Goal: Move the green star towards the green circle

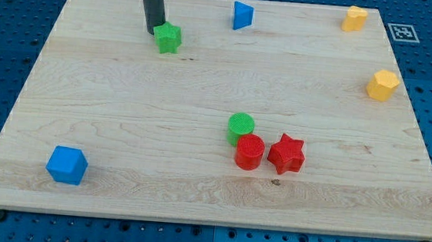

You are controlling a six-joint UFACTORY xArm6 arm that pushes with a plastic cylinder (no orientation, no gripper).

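The green star point(168, 37) lies near the view's top, left of centre, on the wooden board point(123, 129). My tip point(153, 30) stands just to the star's upper left, touching or almost touching it. The green circle point(240, 127) lies lower and to the right, near the board's middle, well apart from the star.
A red circle point(249, 151) touches the green circle's lower right, with a red star point(286, 153) beside it. A blue triangle point(243, 16) is at the top centre. Two yellow blocks, one point(354, 18) above the other point(382, 85), sit at the right. A blue cube point(67, 165) is at the bottom left.
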